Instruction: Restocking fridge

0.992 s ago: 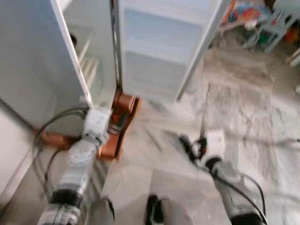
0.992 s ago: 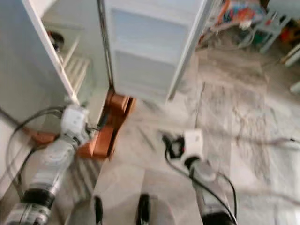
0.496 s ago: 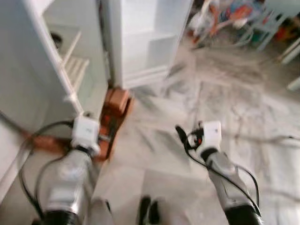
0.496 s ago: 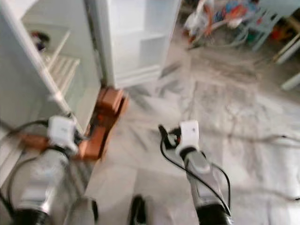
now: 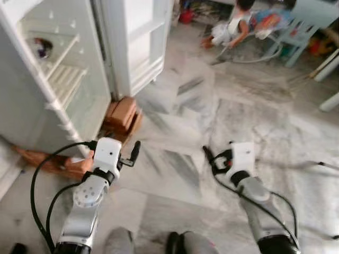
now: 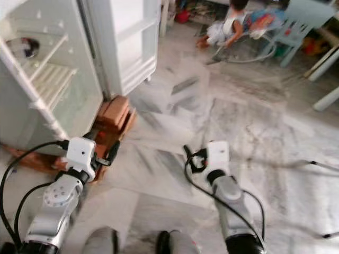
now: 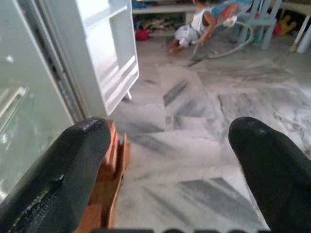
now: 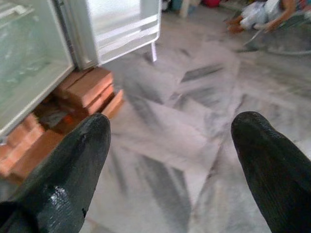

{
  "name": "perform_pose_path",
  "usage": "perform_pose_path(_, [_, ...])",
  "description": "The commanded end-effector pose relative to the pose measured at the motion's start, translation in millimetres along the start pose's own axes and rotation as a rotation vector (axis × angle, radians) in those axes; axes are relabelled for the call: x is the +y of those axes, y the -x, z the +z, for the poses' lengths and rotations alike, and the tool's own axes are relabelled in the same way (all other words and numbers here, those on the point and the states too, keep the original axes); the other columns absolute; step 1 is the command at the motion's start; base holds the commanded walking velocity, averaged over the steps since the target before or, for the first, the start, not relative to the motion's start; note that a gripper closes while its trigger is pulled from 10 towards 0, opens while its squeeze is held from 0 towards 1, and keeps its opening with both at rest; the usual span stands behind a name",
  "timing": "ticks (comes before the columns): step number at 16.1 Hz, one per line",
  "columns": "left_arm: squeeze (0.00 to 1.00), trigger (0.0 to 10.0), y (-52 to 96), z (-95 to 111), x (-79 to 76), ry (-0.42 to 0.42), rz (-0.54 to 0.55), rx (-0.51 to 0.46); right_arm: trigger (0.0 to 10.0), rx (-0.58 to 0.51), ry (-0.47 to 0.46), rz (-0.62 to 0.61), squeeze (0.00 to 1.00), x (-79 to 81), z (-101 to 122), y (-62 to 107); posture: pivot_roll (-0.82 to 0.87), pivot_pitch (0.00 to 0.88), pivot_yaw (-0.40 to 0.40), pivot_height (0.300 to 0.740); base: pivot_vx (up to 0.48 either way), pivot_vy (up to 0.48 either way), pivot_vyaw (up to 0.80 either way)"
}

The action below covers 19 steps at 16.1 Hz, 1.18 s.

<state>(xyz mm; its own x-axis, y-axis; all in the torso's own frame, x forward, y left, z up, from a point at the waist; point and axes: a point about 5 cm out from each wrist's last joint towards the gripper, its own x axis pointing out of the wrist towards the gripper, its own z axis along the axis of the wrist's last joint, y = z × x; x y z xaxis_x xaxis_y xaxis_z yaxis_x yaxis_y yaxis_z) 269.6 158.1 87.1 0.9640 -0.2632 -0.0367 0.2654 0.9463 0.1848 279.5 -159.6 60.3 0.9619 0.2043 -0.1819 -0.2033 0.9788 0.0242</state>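
Ahead and to the robot's left, the open fridge [image 5: 58, 79] is standing nearer the left gripper [image 5: 133, 153], while both it and the right gripper [image 5: 209, 157] are hanging spread apart and empty.

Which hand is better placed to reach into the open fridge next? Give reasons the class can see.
Probably the left. The left hand, open and empty, hovers beside the fridge and the bricks under it. The right hand, also open and empty, is farther off over bare floor.

grey marble floor [image 5: 233, 111], bricks [image 5: 123, 112], pale blue chair [image 5: 302, 32].
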Motion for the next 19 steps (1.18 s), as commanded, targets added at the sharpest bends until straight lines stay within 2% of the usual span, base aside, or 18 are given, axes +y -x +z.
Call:
perform_pose_path(1, [0.00,10.0,1.8,-1.9,3.1,-0.011,0.012,0.014,10.0,-0.010,0.003,0.010,0.00,4.1,1.7,-0.9,0.12,0.165,-0.120,0.740,0.442,0.000,0.00])
perform_pose_path(9, [0.00,10.0,-2.8,1.3,6.9,-0.067,0.012,0.003,10.0,-0.029,0.020,0.012,0.00,5.6,3.3,-2.5,0.13,0.165,-0.126,0.740,0.468,0.000,0.00])
perform_pose_path(11, [0.00,10.0,-5.0,10.7,14.9,-0.156,-0.048,-0.017,10.0,-0.059,0.031,-0.010,0.00,2.6,10.0,-3.6,0.14,0.173,-0.131,0.740,0.480,0.000,0.00])
perform_pose_path(13, [0.00,10.0,-1.9,22.4,31.5,-0.248,-0.072,-0.021,10.0,-0.103,0.052,-0.052,0.00,-1.8,23.9,-5.3,0.16,0.201,-0.119,0.740,0.480,0.000,0.00])
perform_pose_path(14, [0.00,10.0,-2.3,26.0,34.2,-0.264,-0.078,-0.024,10.0,-0.112,0.070,-0.058,0.00,-2.0,26.9,-6.3,0.17,0.205,-0.117,0.740,0.480,0.000,0.00])
perform_pose_path(16, [0.00,10.0,-4.2,42.6,33.5,-0.336,-0.194,-0.061,10.0,-0.121,0.091,-0.052,0.00,2.1,32.2,-9.8,0.16,0.193,-0.118,0.740,0.480,0.000,0.00])
perform_pose_path(18, [0.00,10.0,2.6,24.4,32.3,-0.298,-0.161,0.023,10.0,-0.086,0.144,-0.047,0.00,1.1,30.2,-5.5,0.15,0.182,-0.119,0.740,0.399,0.000,0.00])
perform_pose_path(19, [0.00,10.0,11.9,13.6,24.1,-0.326,-0.195,0.032,10.0,-0.092,0.177,0.007,0.00,2.7,31.3,-2.3,0.14,0.178,-0.123,0.740,0.379,0.000,0.00])
